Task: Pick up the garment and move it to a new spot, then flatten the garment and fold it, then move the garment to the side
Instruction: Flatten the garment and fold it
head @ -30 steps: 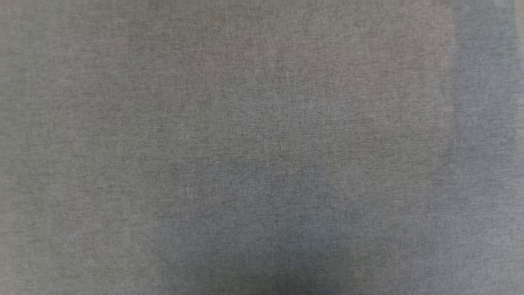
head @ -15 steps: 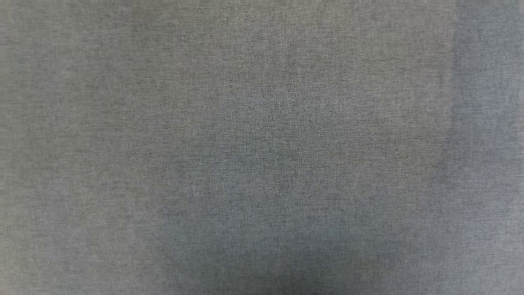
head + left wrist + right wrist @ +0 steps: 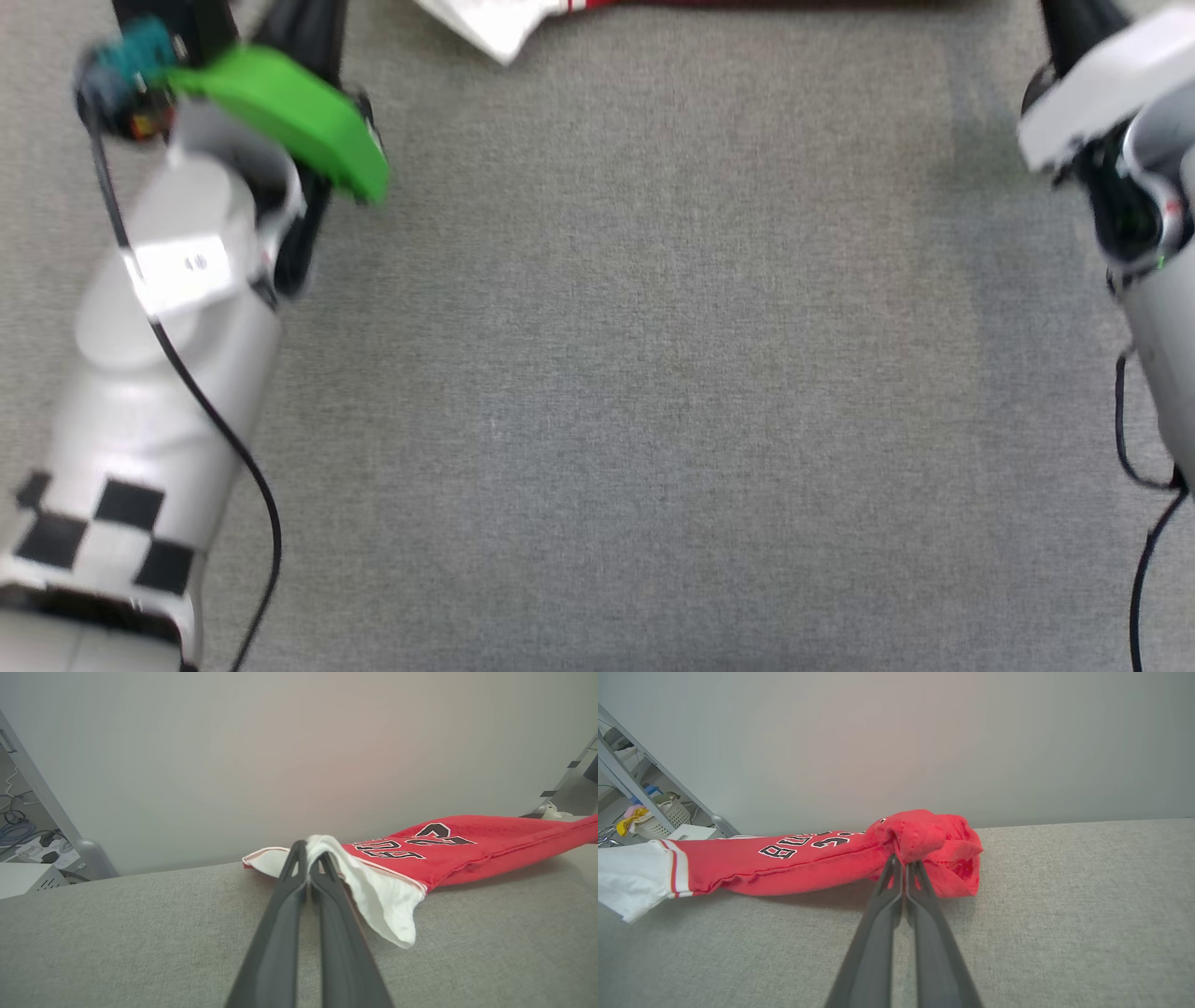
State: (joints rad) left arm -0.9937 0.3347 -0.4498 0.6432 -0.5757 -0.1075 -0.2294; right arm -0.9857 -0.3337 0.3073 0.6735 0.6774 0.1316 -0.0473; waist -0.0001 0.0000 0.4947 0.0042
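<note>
The garment point(image 3: 448, 844) is a red T-shirt with white sleeves and dark chest lettering, stretched lengthwise between my two grippers low over the grey surface. In the left wrist view my left gripper point(image 3: 308, 851) is shut on the bunched white sleeve point(image 3: 383, 900), whose loose end droops down. My right gripper point(image 3: 903, 861) is shut on a wad of red fabric at the other end of the garment point(image 3: 808, 858). In the head view only a white sleeve corner and a red strip of the garment point(image 3: 504, 23) show at the top edge, between my left forearm point(image 3: 168, 308) and right forearm point(image 3: 1148, 187).
A grey cloth-covered table point(image 3: 597, 373) spreads under both arms, with a pale wall just behind it. A metal frame post point(image 3: 42, 807), cables and a white box stand off the table's left end. A laundry basket point(image 3: 663, 812) sits on the floor there.
The head view has shifted: earlier it held blurred grey cloth, now both forearms and the garment's edge are in it. The garment's held sleeve has come down with my left gripper.
</note>
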